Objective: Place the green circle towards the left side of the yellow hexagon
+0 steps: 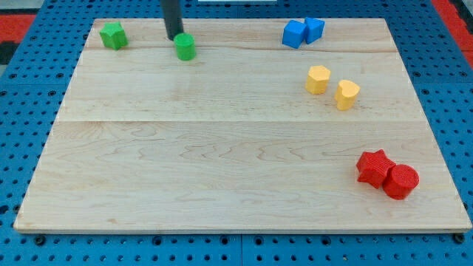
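The green circle is a short green cylinder near the view's top, left of centre on the wooden board. My tip is just behind it on its upper left, touching or nearly touching it. The yellow hexagon sits at the view's upper right, far to the right of the green circle. A second yellow block, heart-like in shape, lies just right of and below the hexagon.
A green star-like block sits at the top left corner. Two blue blocks touch each other at the top right. A red star and a red cylinder touch at the bottom right.
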Robot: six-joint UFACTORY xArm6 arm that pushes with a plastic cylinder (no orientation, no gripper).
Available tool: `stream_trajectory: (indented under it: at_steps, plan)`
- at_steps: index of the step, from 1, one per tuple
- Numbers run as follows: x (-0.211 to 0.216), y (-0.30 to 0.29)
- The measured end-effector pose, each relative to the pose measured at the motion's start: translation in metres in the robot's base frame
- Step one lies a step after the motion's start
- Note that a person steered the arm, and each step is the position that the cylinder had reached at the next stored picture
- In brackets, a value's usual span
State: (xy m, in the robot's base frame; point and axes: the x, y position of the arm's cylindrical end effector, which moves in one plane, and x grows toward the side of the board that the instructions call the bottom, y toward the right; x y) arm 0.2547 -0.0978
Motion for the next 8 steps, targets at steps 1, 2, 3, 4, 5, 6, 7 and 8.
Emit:
stream_trajectory:
  at_steps: [1, 2, 3, 4, 5, 6, 7, 8]
  plan:
    - [0.038, 0.053]
    - [0.042, 0.051]
    - [0.051, 0.001]
    - [0.092, 0.036]
    - [0.105, 0.085]
    - [0.111, 0.133]
    - [0.115, 0.177]
    - [0.115, 0.123]
